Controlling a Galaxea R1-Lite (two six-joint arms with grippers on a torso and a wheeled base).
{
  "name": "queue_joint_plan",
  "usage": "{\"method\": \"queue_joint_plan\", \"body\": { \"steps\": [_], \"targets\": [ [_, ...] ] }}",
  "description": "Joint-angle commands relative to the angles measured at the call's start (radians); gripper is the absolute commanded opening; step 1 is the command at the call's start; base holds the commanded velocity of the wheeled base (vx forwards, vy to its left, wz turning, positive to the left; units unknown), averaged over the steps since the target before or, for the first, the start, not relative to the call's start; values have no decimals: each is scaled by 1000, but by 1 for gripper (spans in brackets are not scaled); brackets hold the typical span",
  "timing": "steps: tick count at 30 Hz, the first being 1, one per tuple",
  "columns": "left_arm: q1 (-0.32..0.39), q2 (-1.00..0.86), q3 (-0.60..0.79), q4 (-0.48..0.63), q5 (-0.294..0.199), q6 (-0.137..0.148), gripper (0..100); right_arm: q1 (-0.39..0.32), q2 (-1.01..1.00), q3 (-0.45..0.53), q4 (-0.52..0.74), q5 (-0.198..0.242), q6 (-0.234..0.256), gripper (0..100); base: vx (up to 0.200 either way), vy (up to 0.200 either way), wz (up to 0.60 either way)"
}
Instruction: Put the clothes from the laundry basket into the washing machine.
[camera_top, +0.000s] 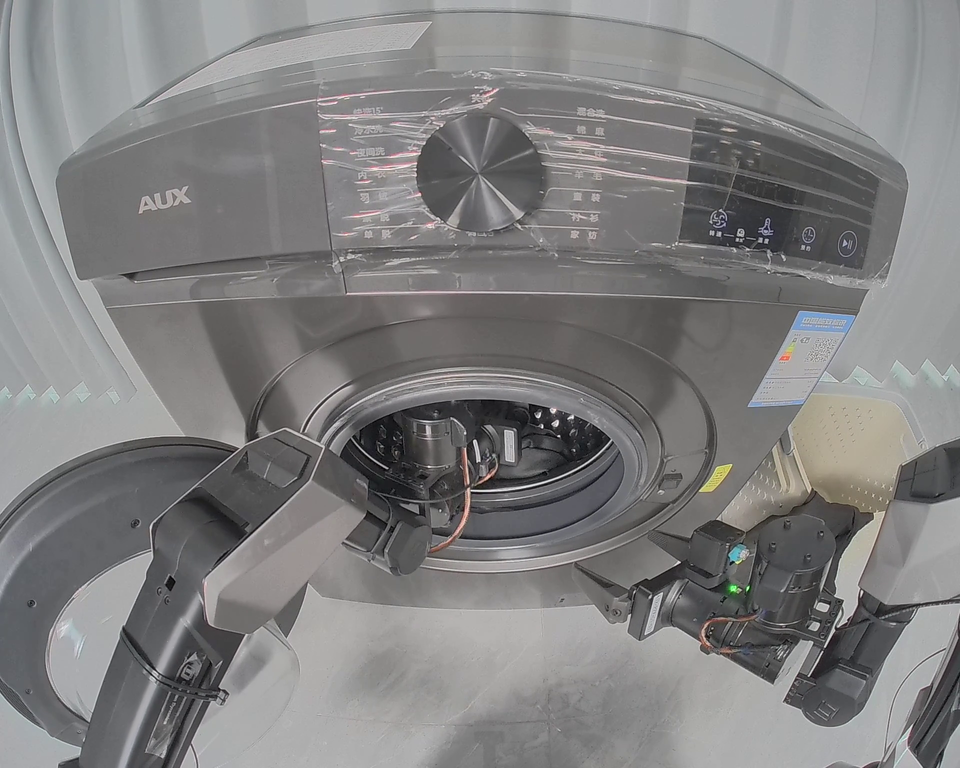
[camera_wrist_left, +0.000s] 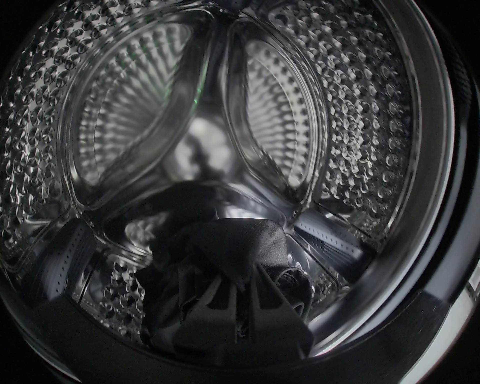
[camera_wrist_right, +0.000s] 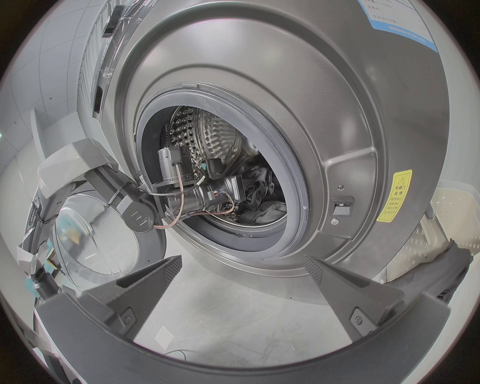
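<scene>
Pale curtains (camera_top: 920, 150) hang behind a big grey washing machine (camera_top: 480, 300). From the head view, its round door (camera_top: 70, 560) stands open on the robot's left. The left arm (camera_top: 250, 530) goes in through the round hole. The right gripper (camera_top: 603, 598) hangs low outside, near the front of the machine. A pale laundry basket (camera_top: 865, 450) with little holes stands beside the machine on the robot's right.

From the left wrist view, the shiny drum (camera_wrist_left: 360, 125) is all bumps and dots. The left gripper (camera_wrist_left: 240, 280) is squeezed tight on a dark cloth (camera_wrist_left: 220, 245), low in the drum. The rest of the cloth is bunched up around it.

From the right wrist view, the right gripper has its two fingers (camera_wrist_right: 150, 280) spread wide with nothing between them. The dark cloth sits inside the hole, just past the left gripper.

I think the cloth is soft, light and floppy. It will sag and fold, not break. A thick bunched fold looks like the best place to pinch it, since a thin edge could slip out.
</scene>
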Motion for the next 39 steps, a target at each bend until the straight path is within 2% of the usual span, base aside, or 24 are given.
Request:
{"method": "queue_joint_plan", "body": {
  "steps": [1, 15, 23, 24, 39],
  "targets": [
    [18, 60, -106, -3, 14, -1, 0, -1, 1, 1, 0, 0, 0, 100, 0, 0, 0],
    [24, 123, -283, 76, 16, -7, 0, -1, 6, -1, 0, 0, 0, 100, 0, 0, 0],
    [23, 137, -293, 91, 16, -10, 0, -3, 4, -2, 0, 0, 0, 100, 0, 0, 0],
    [23, 138, -295, 91, 16, -11, 100, -3, 4, -1, 0, 0, 0, 100, 0, 0, 0],
    [8, 97, -169, 86, 17, -17, 100, -3, -2, -1, 0, 0, 0, 100, 0, 0, 0]
  ]
}}
